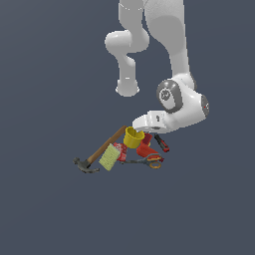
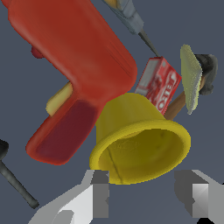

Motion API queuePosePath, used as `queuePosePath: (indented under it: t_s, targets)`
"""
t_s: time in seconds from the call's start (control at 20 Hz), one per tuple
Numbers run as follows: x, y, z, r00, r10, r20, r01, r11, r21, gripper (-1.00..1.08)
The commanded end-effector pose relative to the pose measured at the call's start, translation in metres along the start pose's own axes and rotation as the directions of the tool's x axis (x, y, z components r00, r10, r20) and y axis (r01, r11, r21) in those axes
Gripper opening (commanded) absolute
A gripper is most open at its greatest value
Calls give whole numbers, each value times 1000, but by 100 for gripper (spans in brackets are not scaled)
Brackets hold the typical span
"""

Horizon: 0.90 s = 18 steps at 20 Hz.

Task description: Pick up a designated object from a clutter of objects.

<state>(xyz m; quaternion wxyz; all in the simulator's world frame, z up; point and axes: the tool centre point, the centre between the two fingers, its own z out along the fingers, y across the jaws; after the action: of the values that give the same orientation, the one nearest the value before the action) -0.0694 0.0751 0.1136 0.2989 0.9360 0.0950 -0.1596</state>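
Observation:
The designated object, a small yellow cup (image 1: pixel 133 138) with a flared rim, sits tilted at the top of the clutter, resting against the red drill-shaped tool. My gripper (image 1: pixel 138 128) hangs just above it. In the wrist view the yellow cup (image 2: pixel 140 140) shows its open mouth, and my gripper (image 2: pixel 144 177) is open. One grey fingertip (image 2: pixel 99 190) is at the rim's edge and the other (image 2: pixel 197 192) is just past the rim's opposite side. Whether they touch the rim is unclear.
Around the cup lie a wooden-handled hammer (image 1: pixel 102 150), a yellow-green box (image 1: pixel 108 157), a red box (image 1: pixel 119 151), orange-handled scissors (image 1: pixel 149 161) and a red-and-black screwdriver (image 1: pixel 162 143). The red drill-shaped tool and red box (image 2: pixel 159 83) crowd the yellow cup closely.

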Motion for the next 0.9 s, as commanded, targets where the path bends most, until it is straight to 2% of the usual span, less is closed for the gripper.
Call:
queuePosePath:
  t_s: [0.0, 0.2, 0.4, 0.85]
  targets:
    - [-1, -14, 7, 1000, -15, -2, 15, 998, -55, 28]
    - [-2, -30, 15, 999, -33, -7, 32, 993, -115, 28]
    - [-3, -39, 19, 999, -44, -11, 42, 988, -149, 28]
    - [-4, -39, 30, 999, -46, -11, 44, 987, -153, 28]
